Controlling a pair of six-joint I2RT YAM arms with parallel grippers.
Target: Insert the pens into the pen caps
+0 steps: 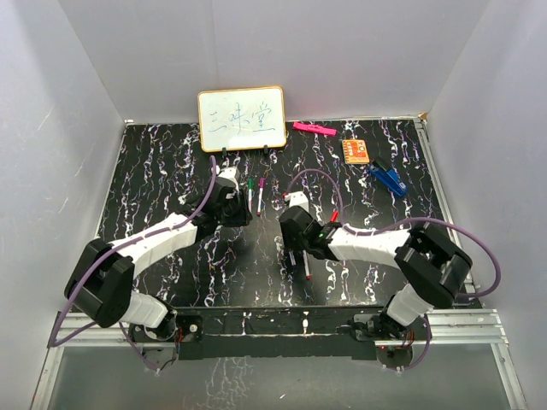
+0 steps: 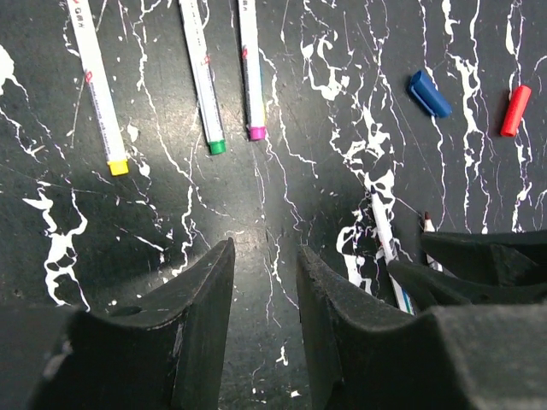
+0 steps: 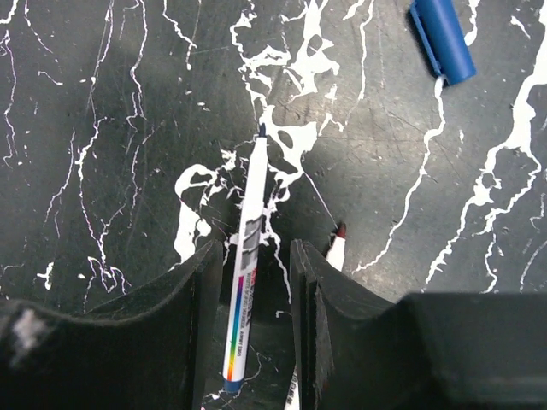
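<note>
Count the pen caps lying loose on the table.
2. The blue cap lies on the marbled table, and the red cap lies close beside it, not touching. Others may be hidden from these views.

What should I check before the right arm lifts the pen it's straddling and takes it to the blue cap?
1. Dark-tipped pen lies between the fingers of the right gripper: ok.
2. Jaws closed firmly on that pen: not ok; dark gaps show on both sides of it.
3. Red-tipped pen clear of the right gripper: not ok; it runs beneath one finger.
4. Blue cap free on the table: ok; nothing touches it.
5. Left gripper free to take the cap: ok; open, nothing between its fingers.
</note>
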